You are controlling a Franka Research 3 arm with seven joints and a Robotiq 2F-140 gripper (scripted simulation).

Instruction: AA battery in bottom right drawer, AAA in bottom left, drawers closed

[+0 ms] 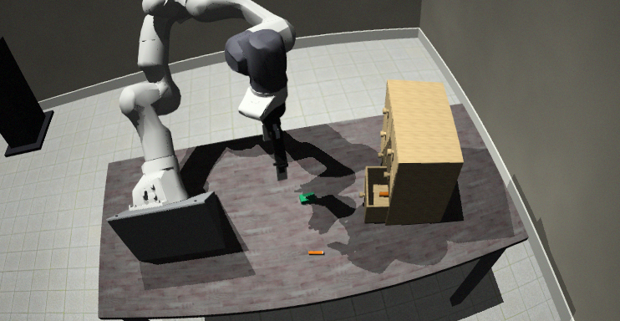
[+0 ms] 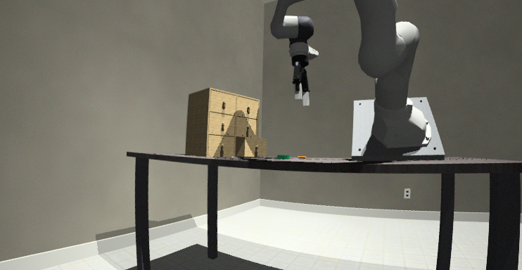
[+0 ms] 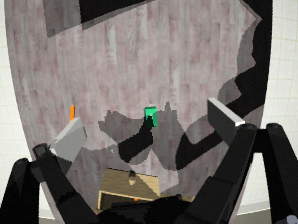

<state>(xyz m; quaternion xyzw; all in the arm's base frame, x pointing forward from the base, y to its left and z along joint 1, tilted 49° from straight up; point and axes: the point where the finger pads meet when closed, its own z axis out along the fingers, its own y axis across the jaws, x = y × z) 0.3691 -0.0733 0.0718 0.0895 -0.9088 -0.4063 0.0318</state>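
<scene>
Gripper [image 1: 274,155] [image 2: 302,97] [image 3: 144,119] spread wide, nothing between its fingers; it hangs well above the table [image 1: 242,249] [image 2: 328,166] [image 3: 100,60], pointing down, apart from the chest [image 1: 424,192] [image 2: 197,121] [image 3: 187,199]. Open air between fingertips and tabletop.

Chest stands upright toward the far end of the table from the arm's base [image 1: 173,236] [image 2: 359,121]. Two columns, three rows. The right drawer [image 1: 376,214] [image 2: 255,148] [image 3: 131,181] of the bottom row stands partly out, its front edge clear of the chest face; the left drawer [image 2: 221,145] of that row looks pushed in.

One orange battery [image 1: 383,193] [image 3: 136,200] lies inside the right drawer, close to the chest's face, partly hidden. A loose battery [image 1: 316,252] [image 2: 302,157] [image 3: 72,113] lies on the tabletop, out past the chest's right side, with bare surface between it and the table's long edge. Cannot tell from these views which is AA and which AAA.

Green block [image 1: 307,197] [image 2: 283,157] [image 3: 151,116] sits between arm base and open drawer, apart from both; a gap of tabletop separates it from the drawer's front, another from the loose battery.
</scene>
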